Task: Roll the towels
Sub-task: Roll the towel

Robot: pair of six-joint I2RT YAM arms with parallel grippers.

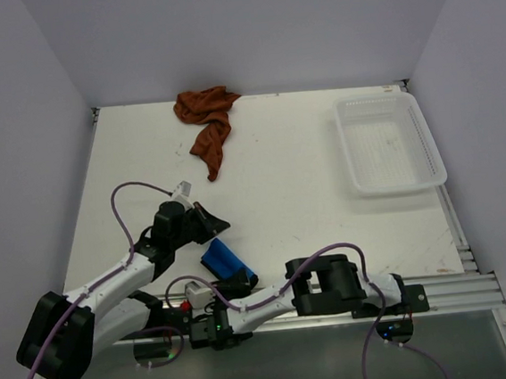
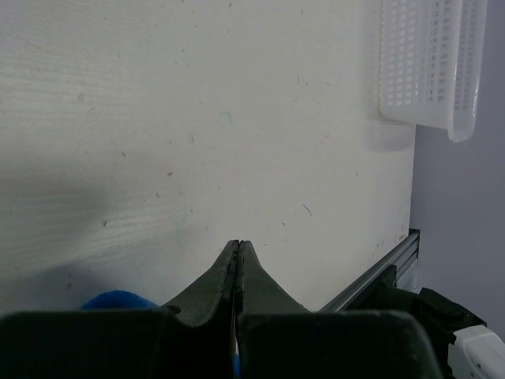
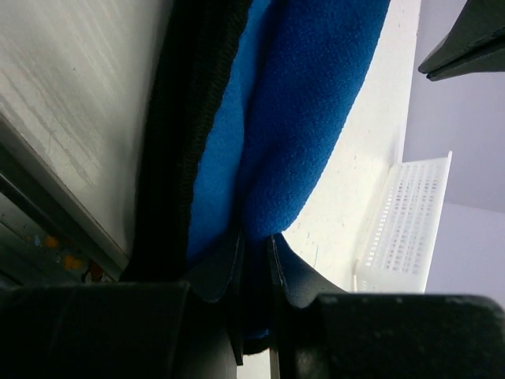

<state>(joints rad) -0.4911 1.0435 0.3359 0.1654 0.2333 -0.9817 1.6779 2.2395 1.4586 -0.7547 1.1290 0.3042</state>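
With the right tool (image 3: pixel 254 260) pinched on the blue towel (image 1: pixel 227 262) roll and the closed, empty left tool (image 1: pixel 213 222) just beyond it, a slip could unroll it, while the brown towel (image 1: pixel 210 126) lies crumpled far ahead.

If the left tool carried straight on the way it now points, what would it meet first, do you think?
Probably nothing soon: ahead of the shut left tool lies bare table. The white basket sits off to the right of that line, though depth is hard to judge.
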